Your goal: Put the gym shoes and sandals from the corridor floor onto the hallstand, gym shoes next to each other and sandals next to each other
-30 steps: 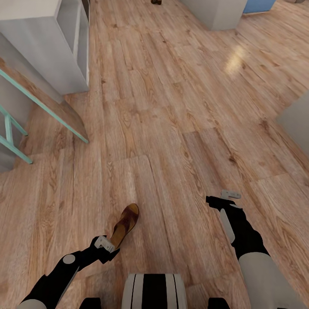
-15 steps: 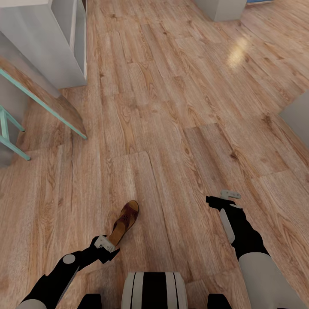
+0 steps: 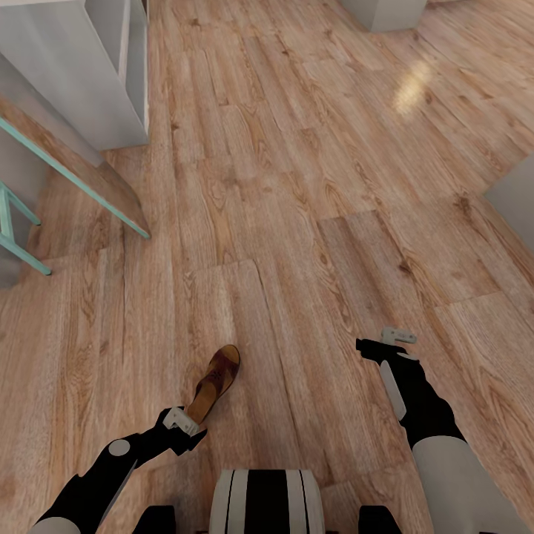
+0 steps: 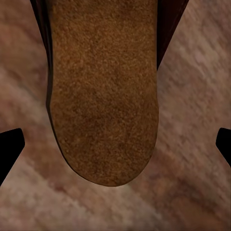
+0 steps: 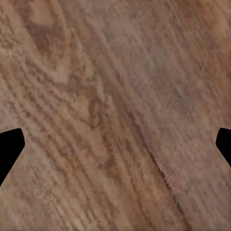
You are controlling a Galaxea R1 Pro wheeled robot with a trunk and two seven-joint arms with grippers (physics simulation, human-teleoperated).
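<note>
Basically early stage: one sandal [image 3: 215,383] on the corridor floor [image 3: 297,222], heel end just beside the left end effector [image 3: 180,424], whose fingers sit spread either side of it, nothing pinched. Right end effector [image 3: 386,343] spread, over bare planks. Pale grey hallstand [image 3: 89,67] at far left, well apart. No shoes visibly racked; other sandal and gym shoes unaccounted for.

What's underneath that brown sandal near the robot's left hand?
The sandal lies flat on the wood-plank corridor floor; planks show all around it. The left gripper hangs open over its heel end. The patch of floor directly beneath the sole is covered, so nothing there can be seen.
</note>
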